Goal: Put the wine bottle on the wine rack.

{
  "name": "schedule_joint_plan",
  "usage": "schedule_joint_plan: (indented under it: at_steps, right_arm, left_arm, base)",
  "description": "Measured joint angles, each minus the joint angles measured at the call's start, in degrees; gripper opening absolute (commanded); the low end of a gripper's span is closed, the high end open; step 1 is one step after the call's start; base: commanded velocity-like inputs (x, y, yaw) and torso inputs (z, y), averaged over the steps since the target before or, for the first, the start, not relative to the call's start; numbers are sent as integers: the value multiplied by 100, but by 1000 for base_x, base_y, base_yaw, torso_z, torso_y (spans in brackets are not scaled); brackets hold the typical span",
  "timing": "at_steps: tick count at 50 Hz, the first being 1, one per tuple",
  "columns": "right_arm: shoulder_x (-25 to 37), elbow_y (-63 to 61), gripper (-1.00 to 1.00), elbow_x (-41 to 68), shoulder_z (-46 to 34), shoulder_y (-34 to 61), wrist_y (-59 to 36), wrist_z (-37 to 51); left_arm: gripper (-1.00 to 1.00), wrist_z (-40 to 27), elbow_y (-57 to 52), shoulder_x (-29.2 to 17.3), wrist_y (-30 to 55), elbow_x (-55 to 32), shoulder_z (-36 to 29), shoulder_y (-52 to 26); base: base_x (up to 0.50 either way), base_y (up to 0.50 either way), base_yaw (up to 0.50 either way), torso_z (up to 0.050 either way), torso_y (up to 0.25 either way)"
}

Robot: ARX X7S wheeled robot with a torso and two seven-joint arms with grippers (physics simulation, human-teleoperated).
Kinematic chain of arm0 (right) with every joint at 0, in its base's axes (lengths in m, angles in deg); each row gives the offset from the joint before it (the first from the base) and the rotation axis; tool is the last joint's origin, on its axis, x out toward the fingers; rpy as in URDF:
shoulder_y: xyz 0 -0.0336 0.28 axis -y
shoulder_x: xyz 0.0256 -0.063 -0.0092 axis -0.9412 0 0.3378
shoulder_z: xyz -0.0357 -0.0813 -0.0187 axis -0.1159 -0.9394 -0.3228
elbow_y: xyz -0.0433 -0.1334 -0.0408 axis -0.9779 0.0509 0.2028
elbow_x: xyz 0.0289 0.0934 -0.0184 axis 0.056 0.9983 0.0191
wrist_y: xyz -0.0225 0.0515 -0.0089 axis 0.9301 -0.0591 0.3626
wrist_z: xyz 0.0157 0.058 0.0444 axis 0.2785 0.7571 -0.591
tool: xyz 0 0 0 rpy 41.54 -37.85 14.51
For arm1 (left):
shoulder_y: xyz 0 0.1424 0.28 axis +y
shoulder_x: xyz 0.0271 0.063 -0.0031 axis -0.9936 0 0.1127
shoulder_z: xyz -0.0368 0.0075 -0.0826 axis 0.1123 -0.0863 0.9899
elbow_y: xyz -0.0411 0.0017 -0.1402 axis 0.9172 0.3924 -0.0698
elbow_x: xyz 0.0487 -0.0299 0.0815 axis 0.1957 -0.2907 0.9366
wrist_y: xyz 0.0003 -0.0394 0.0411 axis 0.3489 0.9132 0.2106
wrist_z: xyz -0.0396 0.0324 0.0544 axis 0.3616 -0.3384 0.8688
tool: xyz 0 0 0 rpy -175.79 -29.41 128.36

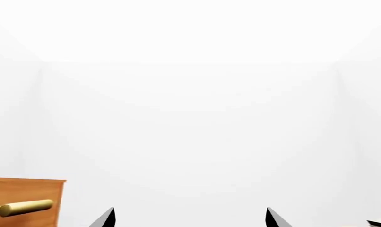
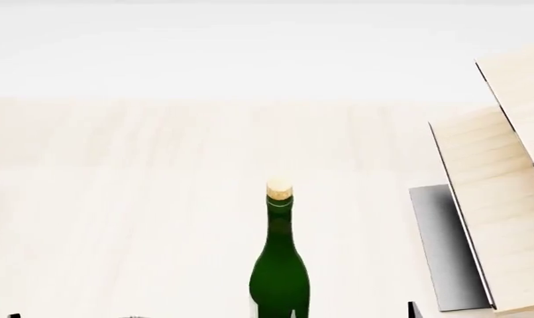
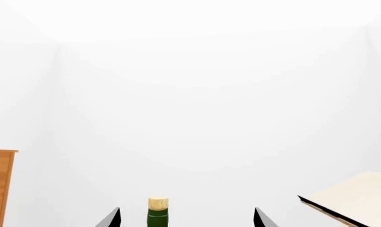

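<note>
Right gripper (image 3: pixel 186 218): only two black fingertips show at the edge of the right wrist view, set wide apart and holding nothing. The bottle's (image 3: pixel 158 213) cork and the top of its green neck stand between them, nearer one tip, with a gap on each side; how far off the neck stands cannot be told. Beyond, a corner of the rack's (image 3: pixel 354 201) pale board with its black edge rail, and a strip of the cabinet (image 3: pixel 0 187).

Left gripper (image 1: pixel 189 218): again two fingertips only, wide apart, empty. The cabinet (image 1: pixel 26 191) corner with a brass handle (image 1: pixel 23 207) lies to one side.

Head view: the bottle (image 2: pixel 279 265) stands upright on the pale wooden table (image 2: pixel 116 199), its base cut off by the frame; no label or writing is visible. The rack (image 2: pixel 488 218) stands apart to the right, two slanted boards over a grey base, partly out of frame. Small dark shapes along the bottom edge are too cropped to identify.
</note>
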Motion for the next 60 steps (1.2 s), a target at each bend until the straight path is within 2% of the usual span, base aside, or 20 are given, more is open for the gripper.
schedule_joint_plan:
  at_steps: [60]
  right_arm:
    - [153,2,100,144,-66,51,-10,140]
  left_arm:
    - [100,-138,-30,-161,43,-27,-104,-31]
  base:
    - [0,-88,0,0,0]
